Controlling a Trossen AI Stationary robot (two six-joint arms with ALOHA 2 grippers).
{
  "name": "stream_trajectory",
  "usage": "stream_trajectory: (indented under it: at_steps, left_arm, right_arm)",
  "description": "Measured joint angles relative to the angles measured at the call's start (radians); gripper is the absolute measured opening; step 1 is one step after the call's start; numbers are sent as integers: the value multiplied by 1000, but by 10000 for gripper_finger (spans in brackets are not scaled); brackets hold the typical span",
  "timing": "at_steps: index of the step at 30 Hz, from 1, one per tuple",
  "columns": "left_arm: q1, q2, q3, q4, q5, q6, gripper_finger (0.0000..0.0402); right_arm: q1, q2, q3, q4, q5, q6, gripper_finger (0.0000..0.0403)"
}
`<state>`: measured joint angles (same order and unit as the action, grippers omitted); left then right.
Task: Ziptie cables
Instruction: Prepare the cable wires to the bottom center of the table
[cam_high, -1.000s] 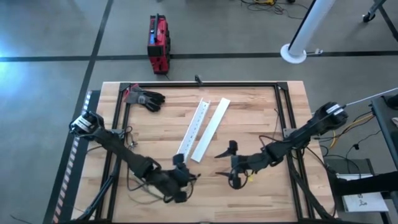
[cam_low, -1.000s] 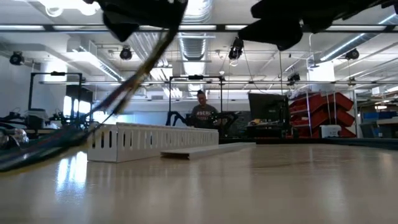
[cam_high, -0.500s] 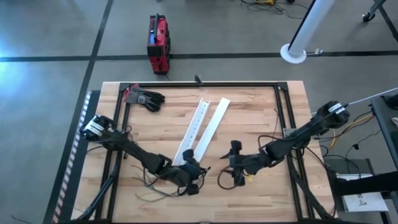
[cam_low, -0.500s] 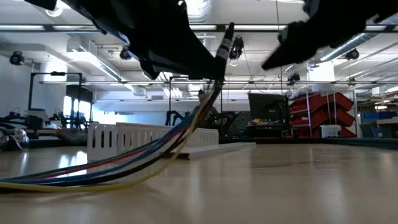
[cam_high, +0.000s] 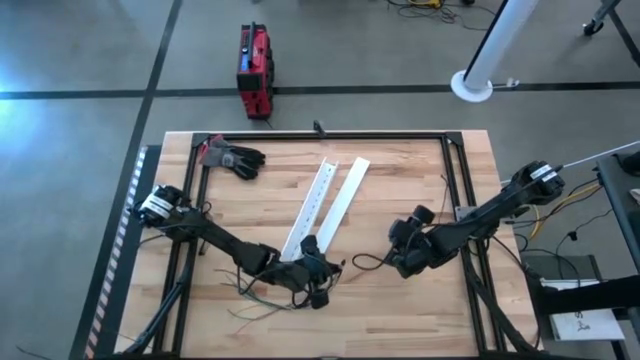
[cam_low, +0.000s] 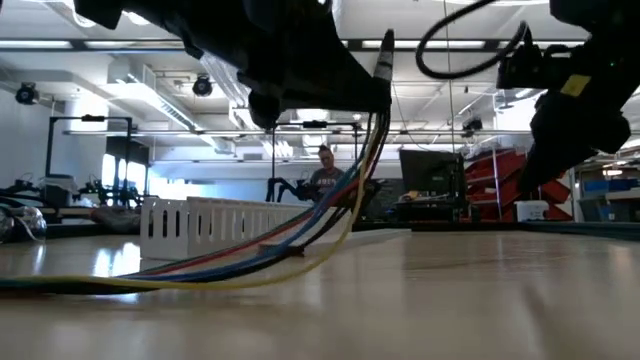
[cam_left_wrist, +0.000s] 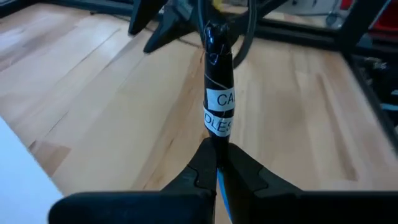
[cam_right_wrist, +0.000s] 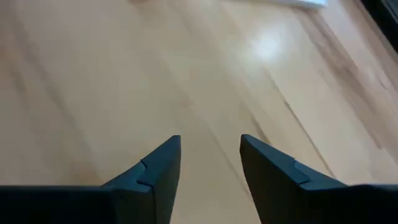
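Poking from left pincer (cam_left_wrist: 216, 163): cables (cam_left_wrist: 219, 93).

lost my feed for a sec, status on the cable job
Left gripper shut on the bundle of thin coloured cables, ends lifted, rest trailing on the wooden table. Right gripper open, empty, apart. One slotted and one plain white plastic strip beside the left gripper.

2 robot arms, w/ 1 gripper each: left gripper (cam_high: 318, 285), right gripper (cam_high: 408, 243). 1 bundle of cables (cam_low: 300, 225); approx 4–5 strands visible in low view (red, blue, dark, yellow), exact no. unclear. 2 white strips, 1 slotted, 1 plain, side by side. 1 pair of dark gloves (cam_high: 236, 158). 1 red case (cam_high: 254, 70) on floor. 1 white post (cam_high: 492, 50). 1 person (cam_low: 324, 180) in background.
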<state>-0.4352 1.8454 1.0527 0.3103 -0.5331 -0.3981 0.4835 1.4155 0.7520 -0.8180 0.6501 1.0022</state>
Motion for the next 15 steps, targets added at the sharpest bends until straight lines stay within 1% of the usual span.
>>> stream_trajectory:
  at_steps: [5,11,15]
  left_arm:
    - [19,47,0,15,0,-5,0]
    - [20,122,9,96,26,4,0]
    - [20,179,49,173,71,37,0]
  right_arm:
    - [0,0,-28,-7,6,128,125]
    - [-4,0,-36,-14,5,91,101]
    - [-10,0,-42,-25,-15,158,82]
